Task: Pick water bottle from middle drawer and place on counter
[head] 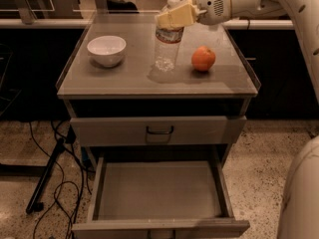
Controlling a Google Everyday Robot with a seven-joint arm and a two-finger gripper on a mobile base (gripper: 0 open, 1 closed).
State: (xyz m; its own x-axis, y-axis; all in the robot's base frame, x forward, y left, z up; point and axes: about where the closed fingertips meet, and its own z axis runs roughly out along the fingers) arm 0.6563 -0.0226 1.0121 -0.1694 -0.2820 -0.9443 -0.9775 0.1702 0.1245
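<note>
The pincer [173, 18], clamped on the water bottle [166, 49] over the table [124, 81], covers the bottle's neck and shoulder. Only the white cap and the lower body show, and it cannot be told whether the base touches the table. The white arm [299, 4] and the pale robot body [301, 193] run off the right edge, and the bottom edge cuts the front of the open middle drawer [159, 228].
</note>
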